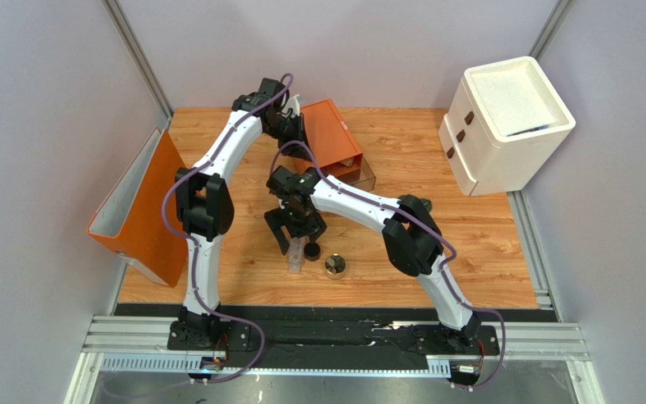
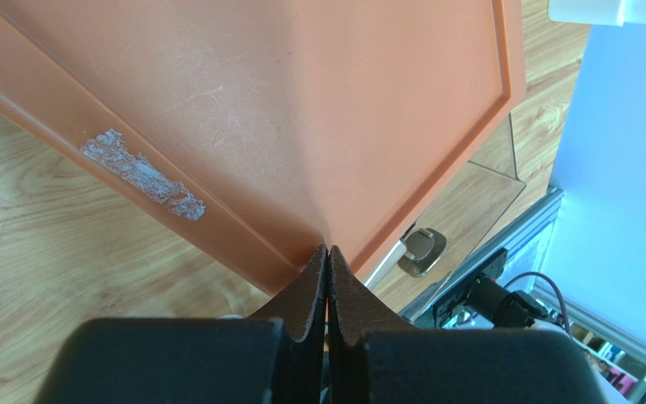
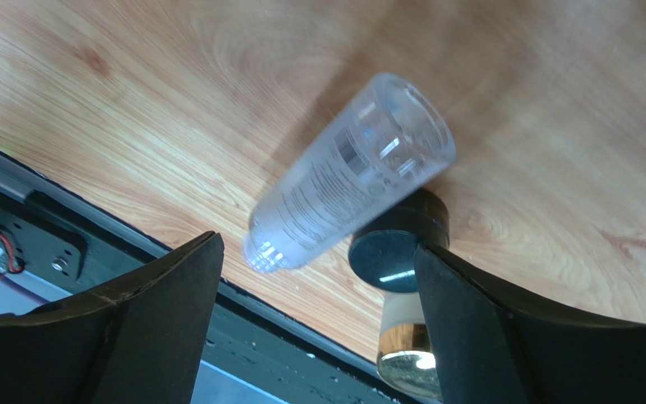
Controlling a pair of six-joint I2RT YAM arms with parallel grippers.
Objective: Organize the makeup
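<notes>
One clear tube (image 3: 352, 172), right gripper (image 3: 316, 246) astride

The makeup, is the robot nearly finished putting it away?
Not nearly. Done: the clear drawer of the orange box is pulled open. In hand: the right gripper is open above the clear tube, gripping nothing; the shut left gripper sits at the orange box's corner. Left: the tube, dark round pot and gold-rimmed jar are all out on the table.

you can count one clear tube (image 3: 352, 177), one black round pot (image 3: 394, 250) and one gold-rimmed jar (image 1: 335, 267) on the desk (image 1: 486, 244), plus one orange drawer box (image 1: 328, 135), one white cabinet (image 1: 503, 126) and one orange tray (image 1: 137, 210)
</notes>
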